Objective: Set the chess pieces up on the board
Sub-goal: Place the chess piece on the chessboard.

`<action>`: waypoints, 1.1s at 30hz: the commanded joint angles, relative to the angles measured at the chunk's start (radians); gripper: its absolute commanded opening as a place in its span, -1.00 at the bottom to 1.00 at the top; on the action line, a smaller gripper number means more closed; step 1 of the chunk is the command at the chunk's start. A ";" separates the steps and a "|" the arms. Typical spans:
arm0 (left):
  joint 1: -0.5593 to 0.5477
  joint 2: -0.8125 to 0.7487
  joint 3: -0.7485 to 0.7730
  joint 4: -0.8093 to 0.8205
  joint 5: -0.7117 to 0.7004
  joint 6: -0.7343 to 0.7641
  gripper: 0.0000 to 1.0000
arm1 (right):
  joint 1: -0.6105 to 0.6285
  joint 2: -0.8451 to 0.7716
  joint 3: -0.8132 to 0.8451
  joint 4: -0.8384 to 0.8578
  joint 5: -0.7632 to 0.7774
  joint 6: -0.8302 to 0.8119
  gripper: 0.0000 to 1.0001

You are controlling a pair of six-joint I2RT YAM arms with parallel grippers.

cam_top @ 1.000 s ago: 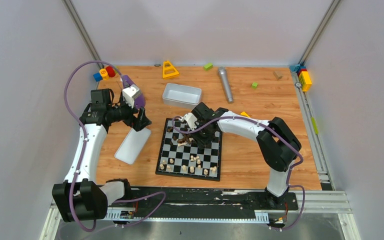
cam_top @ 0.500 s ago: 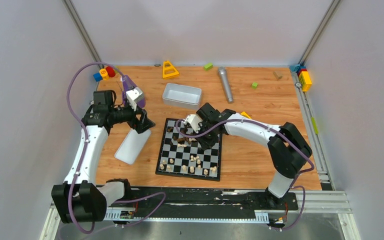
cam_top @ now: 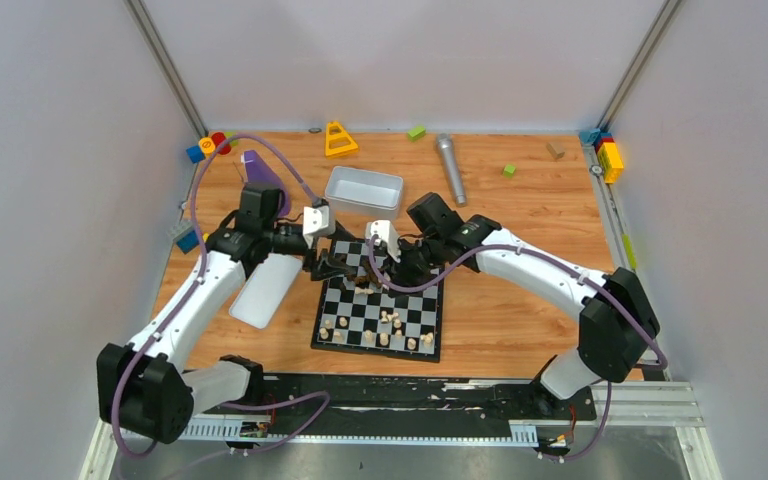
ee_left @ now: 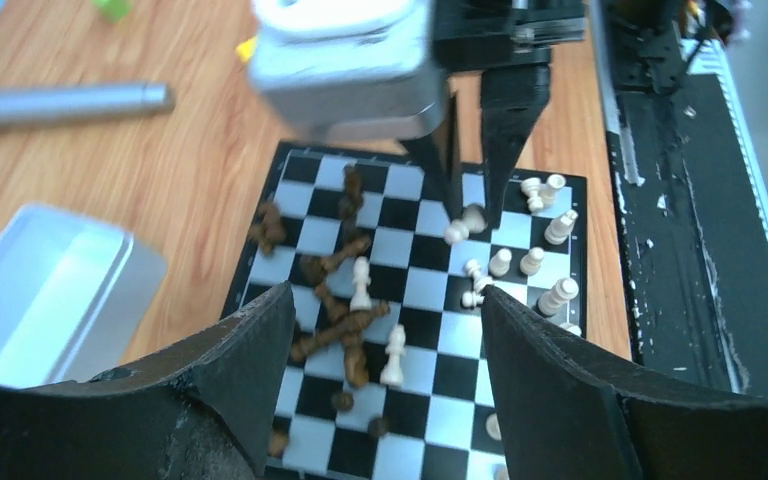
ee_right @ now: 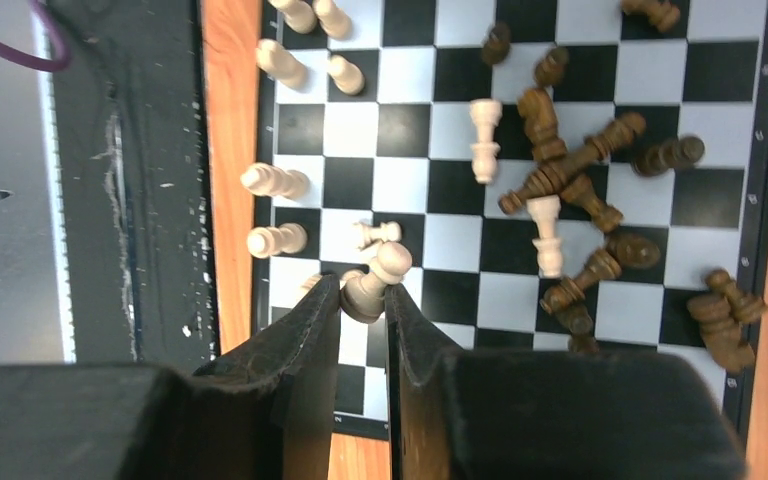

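Note:
The checkered board [cam_top: 412,300] lies mid-table. Dark brown pieces [cam_top: 365,283] lie toppled in a heap on its far half. Pale pieces [cam_top: 380,335] stand or lie along its near edge. My right gripper [ee_right: 363,290] is shut on a pale pawn [ee_right: 378,278], held tilted above the board [ee_right: 700,70] near the pale pieces [ee_right: 275,180]. My left gripper [ee_left: 385,300] is wide open and empty, above the dark heap [ee_left: 345,325] at the board's left side. The right gripper's fingers [ee_left: 505,130] and the pawn [ee_left: 465,222] show ahead in the left wrist view.
A white tray [cam_top: 364,190] sits just beyond the board, and a white lid [cam_top: 265,290] lies to its left. A silver cylinder [cam_top: 450,168], a yellow triangle block [cam_top: 339,139], a purple object [cam_top: 260,170] and coloured blocks [cam_top: 608,155] lie at the back.
My left arm has swung right from over the white lid to the board's far left part. My right arm has lifted the pawn higher over the board.

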 commanded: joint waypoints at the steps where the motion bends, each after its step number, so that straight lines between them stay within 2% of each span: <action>1: -0.087 0.056 -0.001 0.082 0.111 0.186 0.52 | -0.003 -0.043 0.029 0.058 -0.158 -0.049 -1.00; 7: -0.220 0.133 0.026 0.077 0.104 0.309 0.43 | -0.004 -0.081 0.052 0.058 -0.201 -0.043 -1.00; 15: -0.277 0.160 0.031 -0.008 0.070 0.462 0.16 | -0.027 -0.126 0.044 0.059 -0.241 -0.019 -1.00; 23: -0.301 0.169 0.037 -0.001 0.061 0.462 -0.08 | -0.034 -0.126 0.041 0.058 -0.235 -0.009 -1.00; 33: -0.313 0.165 0.057 -0.039 0.051 0.471 -0.24 | -0.036 -0.111 0.039 0.058 -0.228 -0.007 -1.00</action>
